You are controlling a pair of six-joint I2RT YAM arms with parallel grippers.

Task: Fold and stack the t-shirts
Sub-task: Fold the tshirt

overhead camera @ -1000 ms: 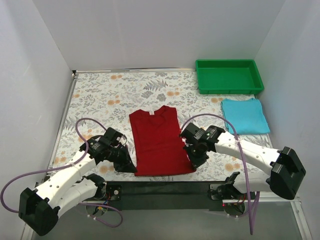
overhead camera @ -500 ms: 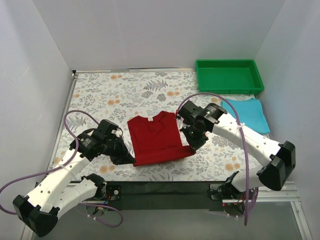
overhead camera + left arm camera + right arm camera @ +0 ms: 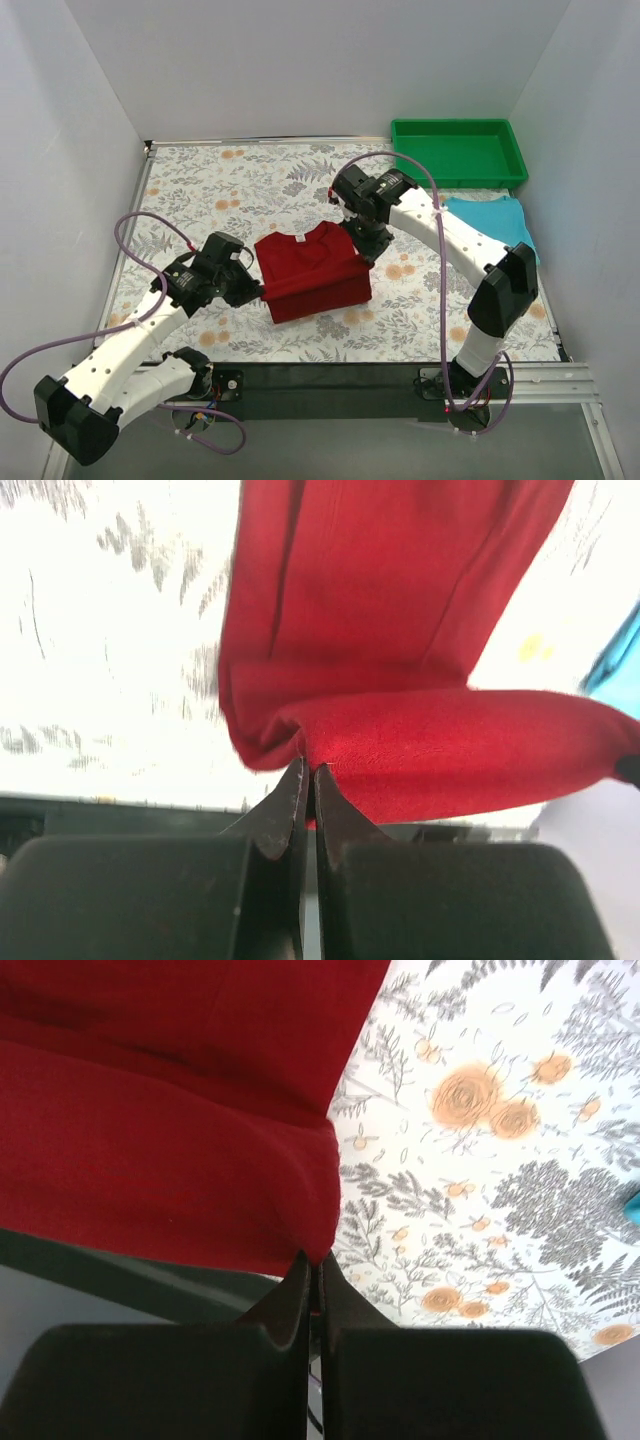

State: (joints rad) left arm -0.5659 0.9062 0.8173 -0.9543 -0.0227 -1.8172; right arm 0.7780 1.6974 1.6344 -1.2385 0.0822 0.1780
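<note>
1. Dark red t-shirt (image 3: 312,268), mid-tabletop (image 3: 250,190), hem doubled over: unequal hand travel would skew the fold.
2. Left hand (image 3: 261,293), right hand (image 3: 367,251): both pinched shut on hem corners; cloth may slip.
3. Blue t-shirt (image 3: 488,226): folded, far right.

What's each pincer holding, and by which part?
Both hold the dark red t-shirt: left pincer pinches the lifted layer's left corner, right pincer its right corner.
</note>
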